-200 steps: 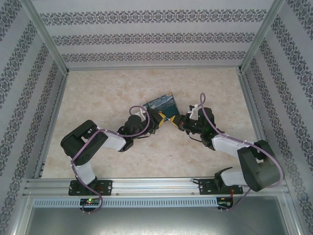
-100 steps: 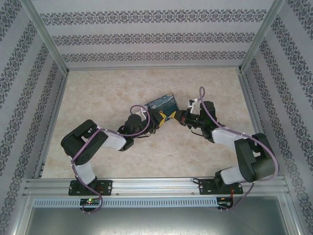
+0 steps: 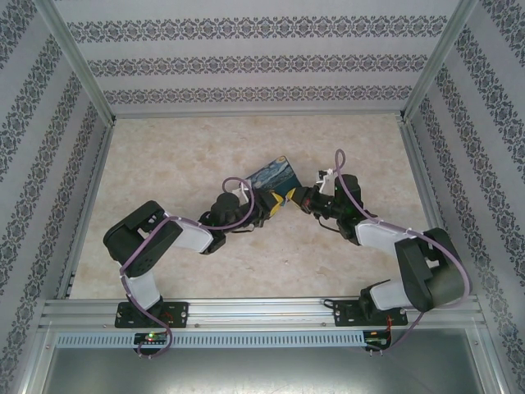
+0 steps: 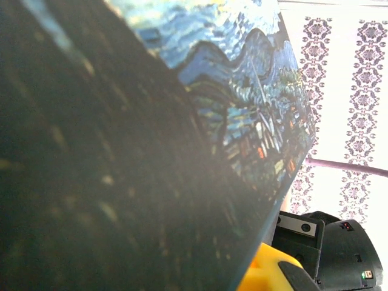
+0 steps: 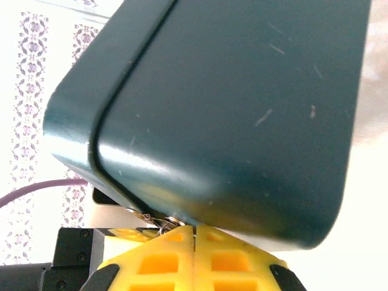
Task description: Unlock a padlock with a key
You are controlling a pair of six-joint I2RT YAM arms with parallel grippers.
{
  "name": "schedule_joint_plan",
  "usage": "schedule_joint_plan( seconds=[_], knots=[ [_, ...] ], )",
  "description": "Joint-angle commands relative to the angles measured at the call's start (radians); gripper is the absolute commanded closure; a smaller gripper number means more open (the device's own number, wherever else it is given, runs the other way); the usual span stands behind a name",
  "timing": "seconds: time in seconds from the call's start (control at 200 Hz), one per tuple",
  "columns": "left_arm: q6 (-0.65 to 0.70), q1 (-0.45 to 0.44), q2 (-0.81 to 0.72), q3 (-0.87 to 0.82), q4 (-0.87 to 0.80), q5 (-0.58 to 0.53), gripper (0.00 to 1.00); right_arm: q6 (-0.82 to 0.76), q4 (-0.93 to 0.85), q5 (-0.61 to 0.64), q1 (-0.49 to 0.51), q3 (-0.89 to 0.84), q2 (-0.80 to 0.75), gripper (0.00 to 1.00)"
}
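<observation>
Currently both arms meet mid-desk at the rectangular tin box with the blue-and-yellow Starry-Night print lid (image 3: pixel 271 174), which is held up off the pale marbled desk (image 3: pixel 180 156) at an angle. It doesn't lie flat.

Left hand (image 3: pixel 277 200): at the tin's near edge, yellow tips pointing right. From the top view the tips look together. The tin is pinched between them. In the left wrist view the painted lid is right up against the lens and tilted. A yellow fingertip (image 4: pixel 264 273) pokes in at the bottom edge, with the right arm's black wrist housing (image 4: pixel 330 245) just beyond it.

Right hand (image 3: pixel 295 197): at the tin's near right corner, facing the left hand, with the two sets of tips just beside each other. In the right wrist view its yellow fingers (image 5: pixel 157 260) are pressed flat together with no gap, tips up against the tin's dark teal side wall, just below the lid seam.

Padlock and key: a small silvery wire bit (image 5: pixel 156 219) sits at the seam, touching the right fingertips. It's too small to tell whether that is the padlock's shackle or the key, or whether it's gripped.
</observation>
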Motion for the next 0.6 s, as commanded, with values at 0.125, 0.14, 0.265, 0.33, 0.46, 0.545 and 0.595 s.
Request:
schedule_joint_plan(
  seconds=[0.125, 0.14, 0.265, 0.33, 0.46, 0.545, 0.595],
  knots=[
    [0.032, -0.016, -0.019, 0.045, 0.063, -0.012, 1.00, 0.049, -0.027, 0.034, 0.022, -0.089, -0.089, 1.00],
    [0.039, -0.016, -0.019, 0.046, 0.051, -0.014, 1.00, 0.051, -0.028, 0.036, 0.021, -0.094, -0.093, 1.00],
    [0.104, -0.013, -0.007, 0.047, -0.028, -0.022, 1.00, 0.061, -0.041, 0.050, 0.001, -0.129, -0.113, 1.00],
    [0.139, -0.012, 0.001, 0.048, -0.062, -0.028, 1.00, 0.067, -0.045, 0.052, -0.010, -0.166, -0.122, 1.00],
    [0.246, -0.010, -0.003, 0.066, -0.210, -0.038, 1.00, 0.075, -0.047, 0.058, -0.017, -0.196, -0.147, 1.00],
    [0.330, -0.010, -0.010, 0.081, -0.316, -0.043, 1.00, 0.081, -0.054, 0.063, -0.017, -0.207, -0.172, 1.00],
    [0.378, -0.010, -0.015, 0.093, -0.382, -0.046, 1.00, 0.084, -0.063, 0.066, -0.017, -0.209, -0.186, 1.00]
  ],
)
